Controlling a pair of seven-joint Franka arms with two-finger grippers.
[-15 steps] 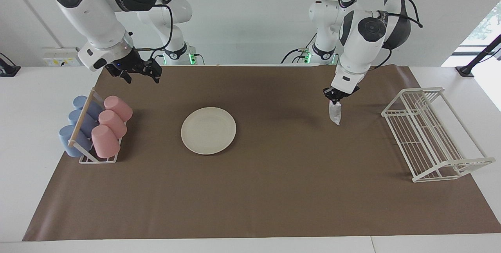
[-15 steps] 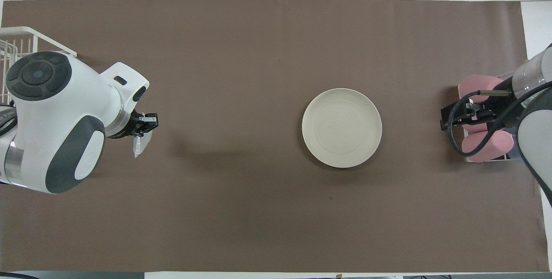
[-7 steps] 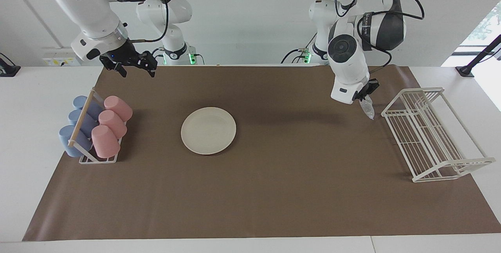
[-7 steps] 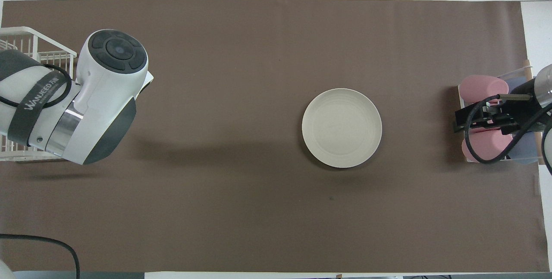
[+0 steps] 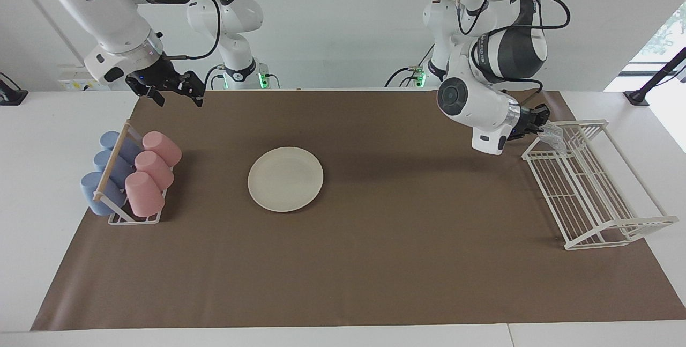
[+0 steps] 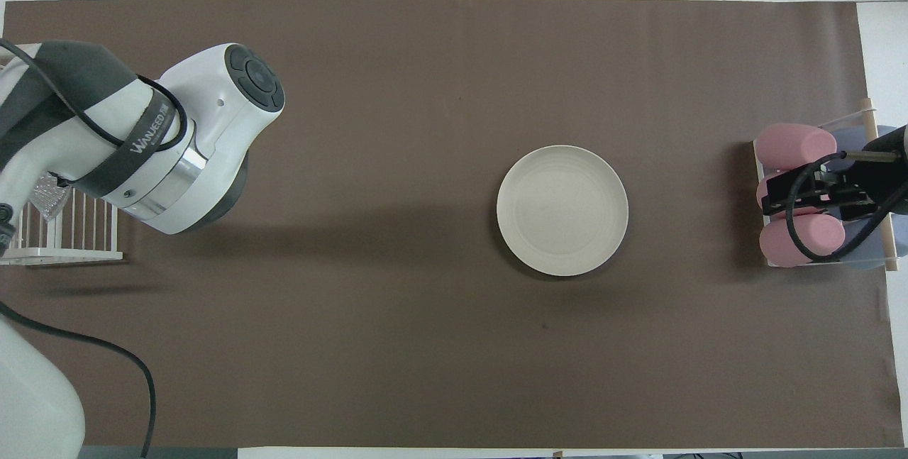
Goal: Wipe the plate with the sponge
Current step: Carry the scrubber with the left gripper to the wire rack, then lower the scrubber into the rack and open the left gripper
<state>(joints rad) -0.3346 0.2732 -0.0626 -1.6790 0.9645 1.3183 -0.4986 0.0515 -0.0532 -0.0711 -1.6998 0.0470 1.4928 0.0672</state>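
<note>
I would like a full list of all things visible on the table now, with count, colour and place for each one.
plate: 1, cream-white, on the brown mat, middle of the table.
sponge: 1, silvery-grey, in the left end effector, over the wire rack.
wire rack: 1, white, left arm's end of the table.
pink cups: 3, pink, in the cup holder.
blue cups: 3, blue, same holder.
cup holder: 1, white, right arm's end.
brown mat: 1, brown, covering the table.
left end effector: 1, black, shut on the sponge.
right end effector: 1, black, open, raised near the cup holder.
</note>
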